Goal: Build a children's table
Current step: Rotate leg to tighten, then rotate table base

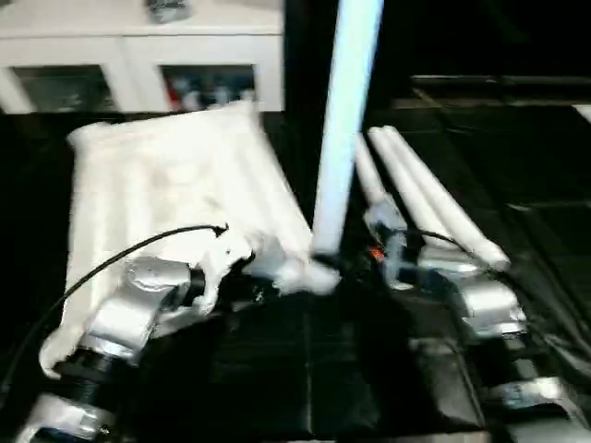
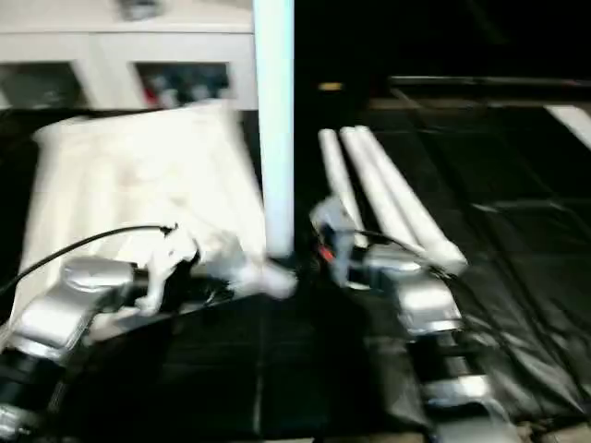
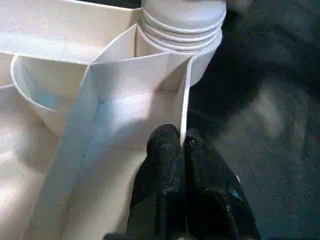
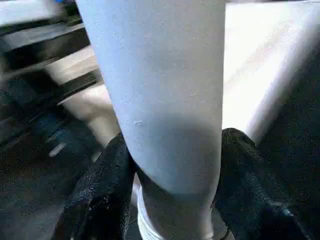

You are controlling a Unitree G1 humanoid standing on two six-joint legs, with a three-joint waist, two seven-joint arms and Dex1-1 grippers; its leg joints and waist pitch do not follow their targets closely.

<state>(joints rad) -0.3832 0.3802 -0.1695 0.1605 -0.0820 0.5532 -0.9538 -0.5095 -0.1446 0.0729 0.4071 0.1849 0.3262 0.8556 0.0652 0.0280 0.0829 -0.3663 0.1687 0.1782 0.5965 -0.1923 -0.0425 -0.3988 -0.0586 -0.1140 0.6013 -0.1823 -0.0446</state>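
The top lies ribs-up at left of frame. The left gripper, pinched shut on its rim, steadies it while the right gripper clasps the upright leg in the corner socket. Three legs wait right.

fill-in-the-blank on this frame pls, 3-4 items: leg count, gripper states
1. The right gripper is shut on the upright ____.
2. That leg stands in a corner ____ of the tabletop.
3. ____ spare legs lie on the black table by the right arm.
4. The left gripper is ____, its fingers pinching a rib at the tabletop's edge.

Missing words: leg; socket; three; shut
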